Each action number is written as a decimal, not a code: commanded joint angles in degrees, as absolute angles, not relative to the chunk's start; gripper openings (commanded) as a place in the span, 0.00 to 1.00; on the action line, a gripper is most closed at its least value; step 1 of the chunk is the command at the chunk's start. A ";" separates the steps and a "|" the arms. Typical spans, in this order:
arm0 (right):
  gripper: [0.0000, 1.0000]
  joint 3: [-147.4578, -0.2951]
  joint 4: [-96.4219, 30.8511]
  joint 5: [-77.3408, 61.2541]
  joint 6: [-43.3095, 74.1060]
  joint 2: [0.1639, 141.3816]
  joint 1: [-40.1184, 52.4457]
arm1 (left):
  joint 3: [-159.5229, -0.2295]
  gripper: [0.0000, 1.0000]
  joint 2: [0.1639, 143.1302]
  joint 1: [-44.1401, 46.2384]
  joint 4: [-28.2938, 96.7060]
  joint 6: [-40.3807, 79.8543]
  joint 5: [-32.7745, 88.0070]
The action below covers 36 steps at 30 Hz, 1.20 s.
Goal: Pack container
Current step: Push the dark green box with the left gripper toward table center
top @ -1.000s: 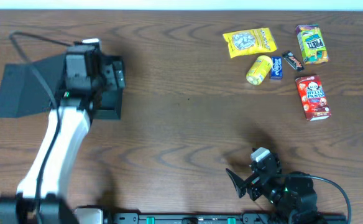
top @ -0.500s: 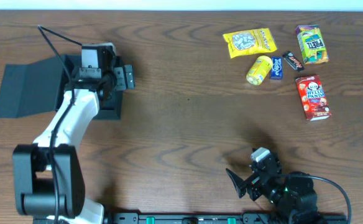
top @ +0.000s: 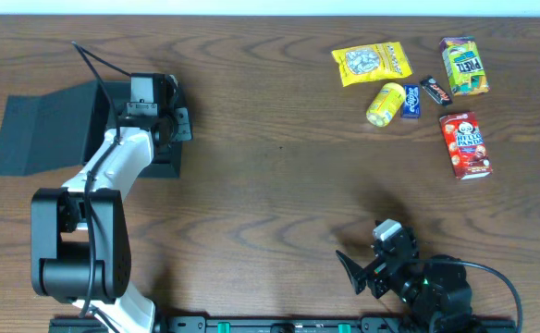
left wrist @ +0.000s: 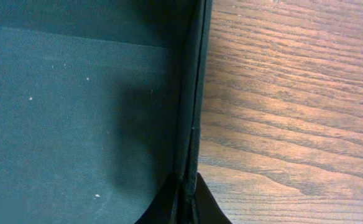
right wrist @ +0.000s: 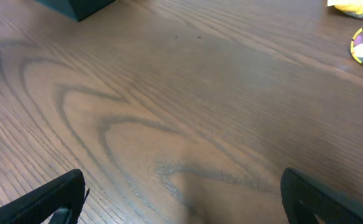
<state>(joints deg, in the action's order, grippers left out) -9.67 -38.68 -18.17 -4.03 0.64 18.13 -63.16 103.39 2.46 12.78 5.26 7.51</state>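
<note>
Six snacks wait in a loose cluster toward 2 o'clock on the table (top: 270,185), and none of them is packed yet: a yellow snack bag (top: 372,63), a green packet (top: 464,65), a yellow round tub (top: 386,103), a small blue packet (top: 411,100) touching the tub's 3 o'clock side, a dark mini bar (top: 436,90) and a red Hello Panda box (top: 464,143).

The container (top: 164,165) sits well apart from them at about 9 o'clock, with its flap lid (top: 39,134) thrown open and lying flat on the 9 o'clock side. In the left wrist view its floor is bare dark card. By my reading, only the opening is done; all of the filling and the closing remain.

The left gripper (left wrist: 184,202) straddles the container's 3 o'clock wall, one fingertip inside and one outside, and appears pinched onto that wall. The right gripper (right wrist: 181,177) rests low near 5 o'clock with its jaws spread wide and nothing between them, well away from the snacks.

The surface is dark brown wood grain with a slight sheen and looks smooth enough for the packets to slide. A pale strip runs along the 12 o'clock edge; whether it is a wall or a border I cannot tell, and nothing more of the room shows.
</note>
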 commanded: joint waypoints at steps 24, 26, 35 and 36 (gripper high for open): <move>0.99 -9.47 -38.57 -18.17 -4.80 0.32 18.46 | -64.62 0.05 103.81 25.02 15.03 -30.98 19.07; 0.99 -9.47 -38.57 -18.17 -4.80 0.32 18.46 | -64.62 0.06 103.81 27.07 16.82 -36.91 20.86; 0.99 -9.47 -38.57 -18.17 -4.80 0.32 18.46 | -64.62 0.06 103.81 31.24 22.26 -51.86 23.88; 0.99 -9.47 -38.57 -18.17 -4.80 0.32 18.46 | -64.62 0.06 103.81 31.20 23.49 -53.93 25.93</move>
